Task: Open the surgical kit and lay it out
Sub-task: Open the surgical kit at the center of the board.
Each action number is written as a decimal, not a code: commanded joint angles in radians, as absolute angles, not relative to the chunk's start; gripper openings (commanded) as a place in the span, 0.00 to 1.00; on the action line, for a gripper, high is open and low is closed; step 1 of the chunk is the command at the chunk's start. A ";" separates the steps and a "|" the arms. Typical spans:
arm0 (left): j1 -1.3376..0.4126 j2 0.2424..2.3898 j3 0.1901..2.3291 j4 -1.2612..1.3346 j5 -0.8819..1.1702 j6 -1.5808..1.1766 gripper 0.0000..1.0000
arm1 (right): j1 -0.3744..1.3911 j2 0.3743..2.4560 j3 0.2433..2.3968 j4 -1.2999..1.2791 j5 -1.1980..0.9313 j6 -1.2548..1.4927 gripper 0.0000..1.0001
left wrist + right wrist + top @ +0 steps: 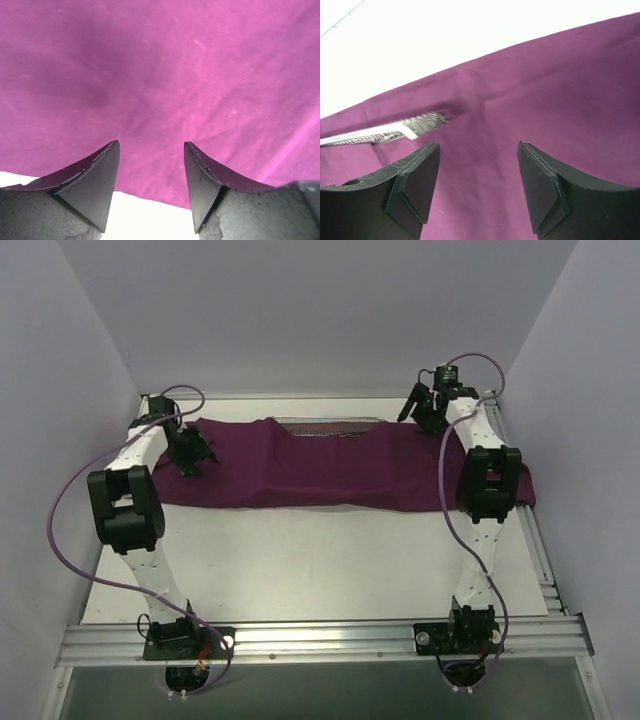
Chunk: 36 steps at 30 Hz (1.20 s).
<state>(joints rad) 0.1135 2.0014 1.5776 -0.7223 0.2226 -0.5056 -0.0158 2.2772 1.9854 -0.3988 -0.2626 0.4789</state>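
As we look down from above the arms, we see a dark purple cloth wrap point(300, 470) spread in a wide band across the far half of the white table point(320, 560), reaching nearly from one side to the other. At the middle of its far edge, a thin strip of the silver wire-mesh tray point(330, 427) peeks out. The rest of the tray is hidden under the cloth.

The left gripper point(192, 458) hangs over the left end of the cloth. In the left wrist view, its two dark fingers point(95, 180) stand well apart with nothing between them. We see only purple fabric beneath and a sliver of white table at the near edge.

The right gripper point(420, 405) is at the far right of the cloth, near the tray's right end. In the right wrist view, its fingers point(545, 190) are likewise spread wide and empty. The cloth lies below them, and a blurred corner of the mesh tray shows just to their left.
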 commanded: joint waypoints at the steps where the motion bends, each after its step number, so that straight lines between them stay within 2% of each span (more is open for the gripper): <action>1: 0.101 1.976 1.582 -0.681 0.285 -0.512 0.63 | -0.037 2.315 2.077 -0.460 -0.201 0.540 0.64; 3: 0.097 1.973 1.582 -0.680 0.291 -0.511 0.64 | -0.057 2.335 2.109 -0.504 -0.169 0.505 0.64; 7: 0.075 1.950 1.578 -0.667 0.299 -0.509 0.64 | -0.067 2.341 2.184 -0.581 0.103 0.405 0.65; 11: 0.051 1.921 1.560 -0.660 0.298 -0.508 0.64 | -0.086 2.347 2.184 -0.640 0.222 0.342 0.62; 16: 0.046 1.879 1.488 -0.626 0.319 -0.517 0.65 | -0.109 2.333 2.149 -0.652 0.255 0.301 0.55; 30: 0.048 1.878 1.479 -0.634 0.318 -0.503 0.65 | -0.152 2.344 2.028 -0.575 0.316 0.239 0.53; 36: 0.046 1.879 1.480 -0.638 0.308 -0.505 0.65 | -0.160 2.373 2.016 -0.558 0.290 0.224 0.45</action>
<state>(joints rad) 0.0429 1.9205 1.4658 -0.6617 0.3115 -0.5148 -0.1513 2.3547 2.0285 -0.5606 0.2653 0.2428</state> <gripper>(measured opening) 0.651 0.467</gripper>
